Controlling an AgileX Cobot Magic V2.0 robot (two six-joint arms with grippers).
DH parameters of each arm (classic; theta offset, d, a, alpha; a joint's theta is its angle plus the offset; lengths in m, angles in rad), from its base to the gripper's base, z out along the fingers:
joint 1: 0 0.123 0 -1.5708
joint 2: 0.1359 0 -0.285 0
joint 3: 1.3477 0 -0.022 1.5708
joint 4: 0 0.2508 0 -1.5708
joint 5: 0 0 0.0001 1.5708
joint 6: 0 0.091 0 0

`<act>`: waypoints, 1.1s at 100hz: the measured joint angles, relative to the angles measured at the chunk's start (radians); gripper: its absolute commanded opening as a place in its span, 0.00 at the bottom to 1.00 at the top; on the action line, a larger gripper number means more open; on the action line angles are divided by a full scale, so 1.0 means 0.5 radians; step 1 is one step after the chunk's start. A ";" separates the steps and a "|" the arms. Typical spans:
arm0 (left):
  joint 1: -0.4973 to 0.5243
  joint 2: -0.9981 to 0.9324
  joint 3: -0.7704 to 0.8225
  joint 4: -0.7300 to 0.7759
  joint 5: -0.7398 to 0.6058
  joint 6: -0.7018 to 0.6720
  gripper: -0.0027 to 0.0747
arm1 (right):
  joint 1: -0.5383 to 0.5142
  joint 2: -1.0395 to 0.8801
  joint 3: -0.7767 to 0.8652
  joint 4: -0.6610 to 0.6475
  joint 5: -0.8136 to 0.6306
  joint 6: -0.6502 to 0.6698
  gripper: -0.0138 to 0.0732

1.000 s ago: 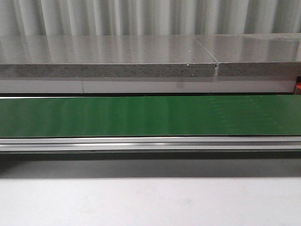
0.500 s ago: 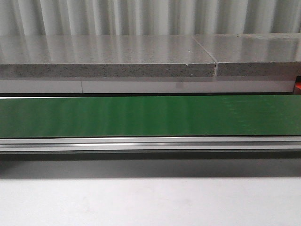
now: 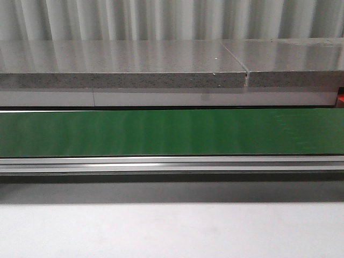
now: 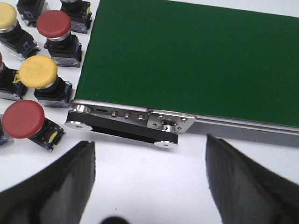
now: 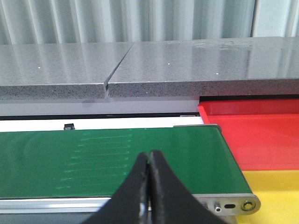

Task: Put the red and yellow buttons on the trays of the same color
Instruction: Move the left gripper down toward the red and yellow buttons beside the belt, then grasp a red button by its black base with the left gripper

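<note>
Left gripper, seen from its own wrist camera, is released: its two dark fingers stand wide apart over the white table with nothing between them. Just beyond the fingers lies the end of the green conveyor belt, with its metal roller bracket and black drive belt at the near corner. Beside that end of the belt a cluster of push buttons on black bases stands on the table: a red button nearest the fingers, a yellow button behind it, another red button further on, and a second yellow button at the edge of view. More of them are cut off by the frame.

Right gripper, in the right wrist view, is clenched: its two dark fingertips press together with nothing between them. It hangs above the other end of the green belt. Just past that end sits the red tray, and nearer the camera, touching it, the yellow tray; what shows of both is bare. A grey speckled stone ledge runs behind the belt.

From the front view only the green belt, its aluminium side rail, the grey ledge and the white table show; neither gripper nor any button appears there
</note>
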 measured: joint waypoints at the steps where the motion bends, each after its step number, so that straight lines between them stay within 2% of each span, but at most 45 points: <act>1: 0.000 0.009 -0.006 0.000 0.005 -0.001 0.73 | 0.000 0.000 0.000 0.000 0.000 0.000 0.08; 25: 0.043 0.314 -0.261 0.000 0.194 -0.110 0.67 | 0.000 0.000 0.000 0.000 0.000 0.000 0.08; 70: 0.638 0.785 -0.640 -0.045 0.658 -0.113 0.67 | 0.000 0.000 0.000 0.000 0.000 0.000 0.08; 89: 0.802 0.941 -0.690 -0.152 0.788 -0.066 0.67 | 0.000 0.000 0.000 0.000 0.000 0.000 0.08; 110: 0.898 1.106 -0.699 -0.240 0.807 -0.023 0.67 | 0.000 0.000 0.000 0.000 0.000 0.000 0.08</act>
